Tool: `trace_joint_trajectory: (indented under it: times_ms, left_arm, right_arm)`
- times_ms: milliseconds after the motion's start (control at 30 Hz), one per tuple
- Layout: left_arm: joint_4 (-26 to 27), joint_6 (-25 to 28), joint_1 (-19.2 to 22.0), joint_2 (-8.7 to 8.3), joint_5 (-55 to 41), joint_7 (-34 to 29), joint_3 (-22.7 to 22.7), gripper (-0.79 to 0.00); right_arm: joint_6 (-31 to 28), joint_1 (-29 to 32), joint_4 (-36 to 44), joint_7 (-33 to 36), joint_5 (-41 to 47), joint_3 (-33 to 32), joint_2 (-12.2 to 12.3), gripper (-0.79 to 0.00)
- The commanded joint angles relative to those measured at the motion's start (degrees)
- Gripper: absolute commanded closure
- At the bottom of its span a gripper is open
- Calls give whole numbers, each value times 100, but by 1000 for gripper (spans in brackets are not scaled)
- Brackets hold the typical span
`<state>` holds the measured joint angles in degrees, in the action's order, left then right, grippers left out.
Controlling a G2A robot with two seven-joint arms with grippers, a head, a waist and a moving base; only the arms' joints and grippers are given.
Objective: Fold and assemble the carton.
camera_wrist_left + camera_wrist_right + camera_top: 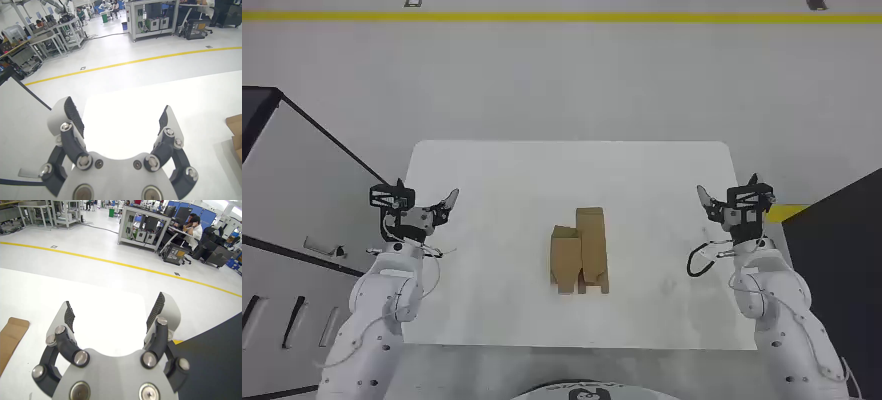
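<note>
**Flat carton blank mid-table, both pincers spread**

One carton (579, 252): brown cardboard, matte, lying flat near the middle of the white, smooth, round-cornered table (492, 180). In outline it is two long panels side by side, one reaching farther than the other, with short flaps at the near end.

Two grippers, one at each side of the table and both well apart from the carton. Left gripper (118, 109): two pale metal fingers with black ribbed pads (72, 115), spread wide, nothing between them. Right gripper (114, 300): same build, also spread and holding nothing.
</note>
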<state>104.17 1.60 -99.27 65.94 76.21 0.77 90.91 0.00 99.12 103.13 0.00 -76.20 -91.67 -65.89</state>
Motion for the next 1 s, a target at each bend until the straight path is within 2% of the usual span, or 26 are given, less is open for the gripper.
trace_joint_trajectory:
  times_ms: [0,200,433,533,700,867,967]
  left_arm:
    - [125,89,-56,7,72,-1,-96,-785]
    - [701,-124,-237,67,303,-294,-608,-785]
    - [712,-100,-231,66,317,-277,-615,-785]
    - [845,245,-264,43,791,-131,-736,-785]
    - [1170,911,-372,1,1887,-195,-1195,-785]
    - [1279,1283,-422,-15,2795,-453,-1699,-785]
    - [1299,1346,-418,-20,2960,-484,-1766,-785]
  right_arm:
    - [0,0,0,0,0,0,0,-785]
    - [0,0,0,0,0,0,0,-785]
    - [0,0,0,0,0,0,0,-785]
    - [0,0,0,0,0,0,0,-785]
    - [0,0,0,0,0,0,0,-785]
    - [0,0,0,0,0,0,0,-785]
    - [0,0,0,0,0,0,0,-785]
